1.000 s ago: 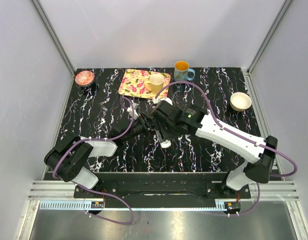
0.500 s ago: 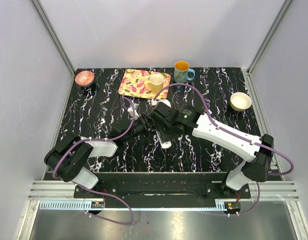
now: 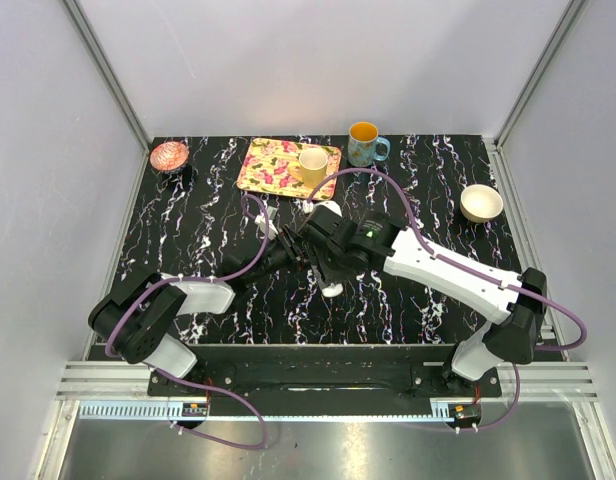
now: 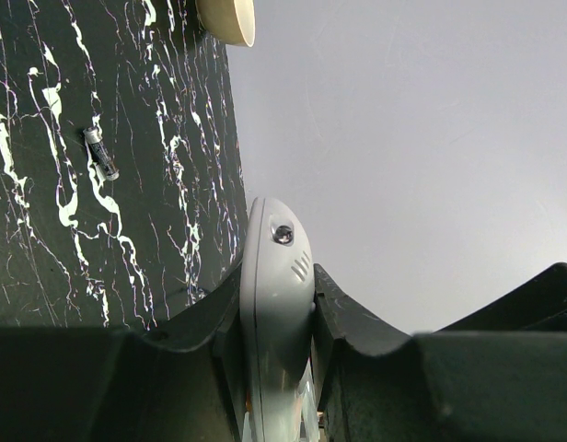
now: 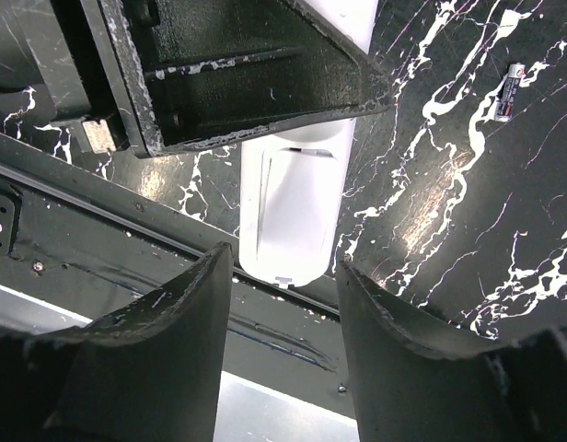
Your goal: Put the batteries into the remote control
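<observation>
- The remote control [image 5: 297, 212], a slim white bar, sits at the centre of the worktop [image 3: 388, 310], running roughly from 12 to 6 o'clock in the top view.
- The left claw [image 4: 277, 285] is clenched on the remote control, with one black finger pressed against each long side.
- The right claw [image 5: 283, 265] is released. Its two fingers stand apart on either side of the remote control's near end, and I cannot tell whether either of them touches it.
- One battery [image 5: 506, 92], dark with a pale band, lies loose on the worktop. It is apart from the remote control, at about 2 o'clock in the right wrist view.
- A flowered tray [image 3: 273, 168] sits at 12 o'clock on the worktop and carries a yellow cup [image 3: 312, 163].
- A blue mug [image 3: 365, 143] stands just beside the tray, at about 1 o'clock.
- A cream bowl [image 3: 481, 203] rests at 2 o'clock.
- A pink bowl [image 3: 169, 155] rests at 10 o'clock.
</observation>
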You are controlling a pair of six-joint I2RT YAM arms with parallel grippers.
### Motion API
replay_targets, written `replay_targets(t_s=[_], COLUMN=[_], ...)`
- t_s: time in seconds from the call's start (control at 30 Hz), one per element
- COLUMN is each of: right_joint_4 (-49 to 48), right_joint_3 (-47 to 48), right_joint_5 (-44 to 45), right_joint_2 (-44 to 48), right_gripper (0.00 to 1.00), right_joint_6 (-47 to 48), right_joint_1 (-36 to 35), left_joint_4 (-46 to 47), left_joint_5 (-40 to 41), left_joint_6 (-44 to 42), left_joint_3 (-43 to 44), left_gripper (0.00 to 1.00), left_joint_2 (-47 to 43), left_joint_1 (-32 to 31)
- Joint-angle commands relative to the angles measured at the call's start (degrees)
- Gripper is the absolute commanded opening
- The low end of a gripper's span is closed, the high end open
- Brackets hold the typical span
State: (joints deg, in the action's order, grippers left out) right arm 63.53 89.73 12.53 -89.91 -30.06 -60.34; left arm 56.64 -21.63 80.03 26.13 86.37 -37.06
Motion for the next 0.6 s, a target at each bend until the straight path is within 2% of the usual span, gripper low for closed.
replay_targets(t_s=[0.0,0.27,0.57], right_joint_4=[-1.56,-2.09,-1.92], right_joint_3=[-0.96,-1.84,-2.19], right_joint_5=[-0.4,-0.67,-0.93], right_joint_2=[0.08,-0.27,-0.53], right_gripper=[0.57,0.56,0.47], right_joint_6=[-0.17,0.18,0.53], right_joint_1=[-0.4,-0.48,-0.48], left_joint_4=[5.14,5.41,5.85], left_joint_5=[0.71,0.71,0.62], left_joint_6=[0.74,0.92,1.09], left_joint_3=[1.2,1.2,1.12], left_gripper=[0.0,0.0,0.0], left_joint_2=[-1.46,-1.55,-1.64], left_joint_1=[-0.12,-0.12,-0.29])
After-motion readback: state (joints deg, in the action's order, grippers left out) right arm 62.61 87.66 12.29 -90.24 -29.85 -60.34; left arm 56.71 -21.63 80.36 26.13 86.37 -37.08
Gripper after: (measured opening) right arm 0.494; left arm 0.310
